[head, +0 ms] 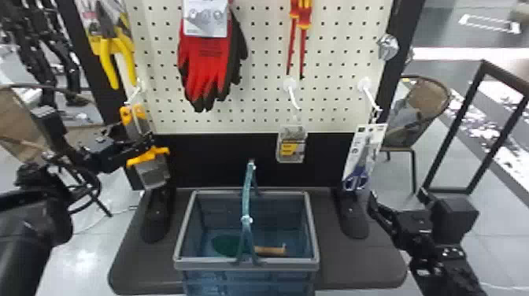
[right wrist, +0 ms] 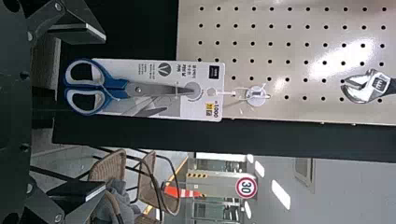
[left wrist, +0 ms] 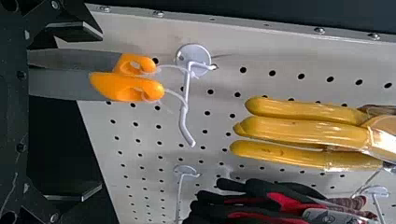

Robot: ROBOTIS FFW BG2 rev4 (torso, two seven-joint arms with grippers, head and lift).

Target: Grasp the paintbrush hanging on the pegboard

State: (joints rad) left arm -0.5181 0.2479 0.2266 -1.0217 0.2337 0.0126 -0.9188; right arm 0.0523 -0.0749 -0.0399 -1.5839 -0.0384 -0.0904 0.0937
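From the head we look forward and down on the pegboard (head: 334, 47) and basket (head: 181, 236) from some way back. At the left wrist we sit close to the board's left edge and share pliers (left wrist: 303, 135) and gloves (left wrist: 261, 205) with the head. At the right wrist we face its right edge from farther back and share scissors card (right wrist: 140, 88) and wrench (right wrist: 369, 86).

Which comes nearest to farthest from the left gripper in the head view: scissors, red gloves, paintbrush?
1. paintbrush, right at the left gripper, far left.
2. red gloves, higher up, left of centre.
3. scissors, far right, hanging low.

Dark table (head: 354, 263) holds blue basket (head: 246, 263) between two black stand feet (head: 156, 218)
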